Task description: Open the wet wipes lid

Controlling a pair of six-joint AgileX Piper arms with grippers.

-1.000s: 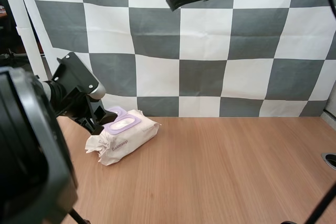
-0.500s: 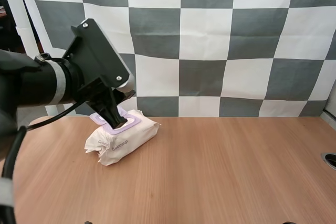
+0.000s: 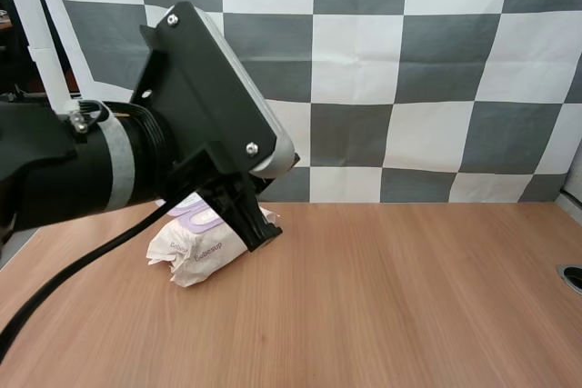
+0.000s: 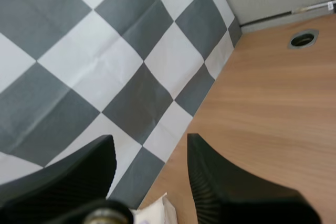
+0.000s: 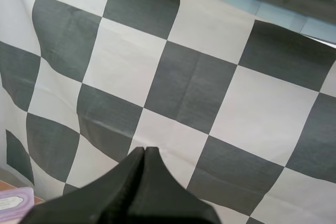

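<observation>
Spread apart, my left gripper [image 4: 149, 142] hangs over the wet wipes pack [image 3: 205, 256] at far left, its purple lid [image 3: 194, 216] already open; my right gripper [image 5: 144, 153] is closed, empty.

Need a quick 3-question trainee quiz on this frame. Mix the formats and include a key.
1. True or false: the left hand is open, its fingers standing apart.
2. Pick one. The pack of wipes lies:
A) on the left part of the table, by the left hand
B) at the table's right edge
C) on a wooden tray
3. Short answer: is the right hand open or shut?

Key: 1 true; 2 A; 3 shut, on nothing.
</observation>
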